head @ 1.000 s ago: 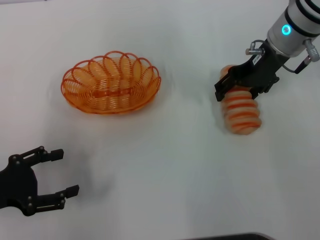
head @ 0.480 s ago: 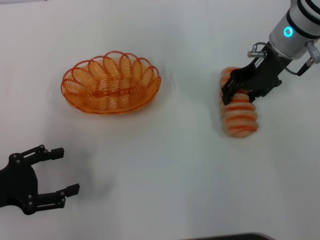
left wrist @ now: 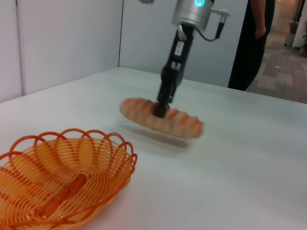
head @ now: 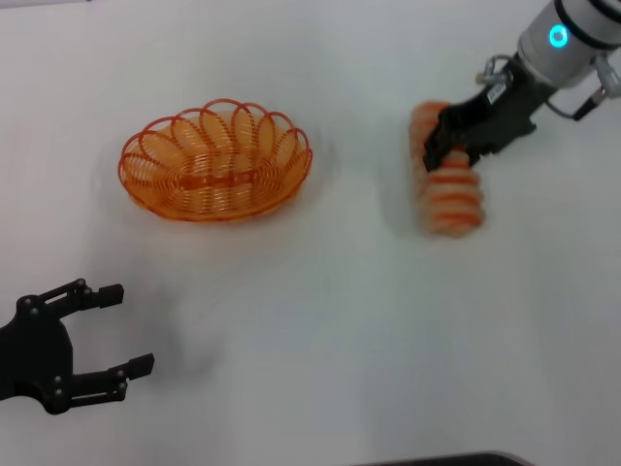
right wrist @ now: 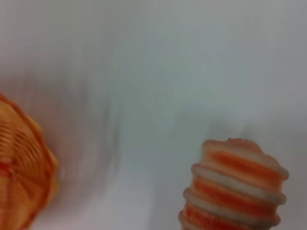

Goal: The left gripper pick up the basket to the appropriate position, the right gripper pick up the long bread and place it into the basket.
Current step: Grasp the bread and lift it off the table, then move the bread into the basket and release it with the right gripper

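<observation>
Above the white table (head: pixel 320 320), the right gripper (head: pixel 461 146) holds the long bread (head: pixel 448 194).

Bright, even light falls from overhead, leaving only faint soft shadows on the white table (head: pixel 320 320). The long bread (head: pixel 444 184) is smeared by motion blur, and the right wrist view is soft throughout.

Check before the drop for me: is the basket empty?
Empty: the basket shows only bare wire, and the long bread hangs in the right gripper.
</observation>
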Controlling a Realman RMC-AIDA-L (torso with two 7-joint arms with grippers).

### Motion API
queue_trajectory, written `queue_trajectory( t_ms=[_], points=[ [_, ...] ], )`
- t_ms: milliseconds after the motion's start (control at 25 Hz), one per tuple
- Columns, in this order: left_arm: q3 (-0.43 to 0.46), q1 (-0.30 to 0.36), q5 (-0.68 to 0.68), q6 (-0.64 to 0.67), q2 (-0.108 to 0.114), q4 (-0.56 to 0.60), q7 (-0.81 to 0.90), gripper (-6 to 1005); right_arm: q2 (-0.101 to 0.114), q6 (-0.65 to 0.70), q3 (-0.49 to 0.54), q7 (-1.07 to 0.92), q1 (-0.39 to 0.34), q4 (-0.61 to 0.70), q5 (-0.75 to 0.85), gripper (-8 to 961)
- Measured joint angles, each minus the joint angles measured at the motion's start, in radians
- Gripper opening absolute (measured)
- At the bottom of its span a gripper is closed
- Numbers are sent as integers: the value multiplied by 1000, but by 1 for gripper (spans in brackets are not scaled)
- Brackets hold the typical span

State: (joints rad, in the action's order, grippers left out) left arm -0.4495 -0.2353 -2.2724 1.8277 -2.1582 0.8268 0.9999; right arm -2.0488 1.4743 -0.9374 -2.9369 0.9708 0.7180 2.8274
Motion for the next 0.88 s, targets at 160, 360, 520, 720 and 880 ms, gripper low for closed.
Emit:
queue_trajectory(
  t_ms=[160,360,520,720,880],
  points=[
    [0,-2,1,0,0,0,1,877,-2,-21,2,57,1,63,-59,505],
    [0,-4,1,-1,0,-1,2,877,-2,-63,-2,199,36,123,-126,453],
    [0,-7,1,-1,0,-2,2,876,-12,-79,-4,386,96,134,-163,435],
    [-1,-10,0,0,0,-2,3,877,-41,-71,-60,634,160,139,-240,412],
    [-1,-15,0,1,0,-3,4,876,-44,-70,-236,716,181,140,-339,385]
  ],
)
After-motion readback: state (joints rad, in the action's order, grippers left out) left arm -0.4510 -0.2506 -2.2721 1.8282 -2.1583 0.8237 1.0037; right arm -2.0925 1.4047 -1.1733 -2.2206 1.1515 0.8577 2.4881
